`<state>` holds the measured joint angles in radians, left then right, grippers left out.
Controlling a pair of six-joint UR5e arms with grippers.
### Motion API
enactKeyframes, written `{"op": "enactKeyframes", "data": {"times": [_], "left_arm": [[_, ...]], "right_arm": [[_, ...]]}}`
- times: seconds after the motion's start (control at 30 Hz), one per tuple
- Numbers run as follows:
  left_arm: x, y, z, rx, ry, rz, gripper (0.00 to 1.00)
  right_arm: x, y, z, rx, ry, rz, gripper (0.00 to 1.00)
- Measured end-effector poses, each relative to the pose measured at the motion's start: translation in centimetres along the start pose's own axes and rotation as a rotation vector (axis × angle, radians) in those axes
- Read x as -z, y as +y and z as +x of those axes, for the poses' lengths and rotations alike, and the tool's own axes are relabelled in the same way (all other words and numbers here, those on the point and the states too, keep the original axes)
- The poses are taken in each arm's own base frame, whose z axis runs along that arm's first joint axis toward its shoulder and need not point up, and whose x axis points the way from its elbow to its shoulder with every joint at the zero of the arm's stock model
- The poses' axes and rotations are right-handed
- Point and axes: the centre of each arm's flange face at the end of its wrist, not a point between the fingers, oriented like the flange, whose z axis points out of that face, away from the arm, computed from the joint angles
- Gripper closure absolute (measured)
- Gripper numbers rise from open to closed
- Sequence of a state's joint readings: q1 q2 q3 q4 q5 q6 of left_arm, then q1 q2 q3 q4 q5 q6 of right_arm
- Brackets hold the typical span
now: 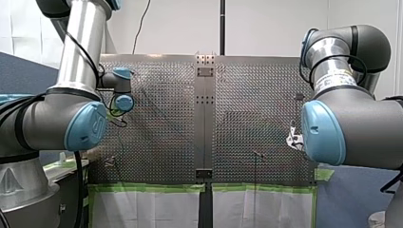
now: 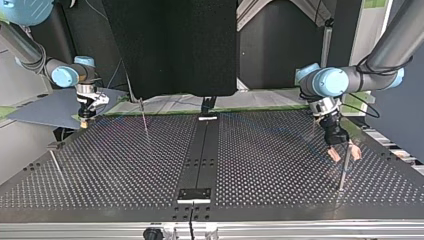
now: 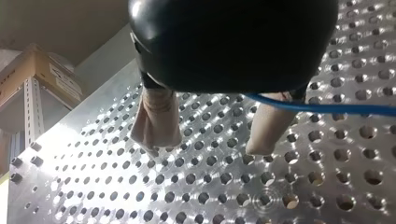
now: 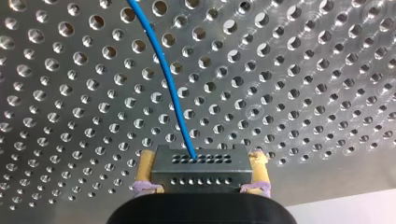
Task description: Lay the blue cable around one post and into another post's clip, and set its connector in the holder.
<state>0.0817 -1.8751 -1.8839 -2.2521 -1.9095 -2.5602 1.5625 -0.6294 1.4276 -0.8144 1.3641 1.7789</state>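
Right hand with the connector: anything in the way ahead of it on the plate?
Nothing visible. In the right wrist view the right hand clamps the dark perforated connector block; ahead of it lies only the bare perforated metal table, with the thin blue cable running off across it. Its destination does not show there.

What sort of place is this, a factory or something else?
Probably a robotics lab or test bench: my left arm and my right arm flank a perforated metal table set with thin posts, and my right gripper holds the connector of a blue cable.
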Motion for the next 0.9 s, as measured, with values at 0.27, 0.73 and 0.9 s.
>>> {"op": "enactKeyframes", "data": {"times": [0.27,0.73,0.9], "left_arm": [[-0.7,0.4,-0.7,0.001,-0.014,0.002,0.00],[-2.5,-0.1,-1.7,0.024,-0.011,0.038,0.00],[-2.7,-0.3,-1.6,0.033,0.001,0.047,0.00]], "right_arm": [[0.0,-0.1,0.0,0.022,-0.005,0.002,1.00],[0.1,-0.5,-0.2,0.025,-0.011,0.006,1.00],[0.1,-0.6,-0.2,0.025,-0.011,0.007,1.00]]}}
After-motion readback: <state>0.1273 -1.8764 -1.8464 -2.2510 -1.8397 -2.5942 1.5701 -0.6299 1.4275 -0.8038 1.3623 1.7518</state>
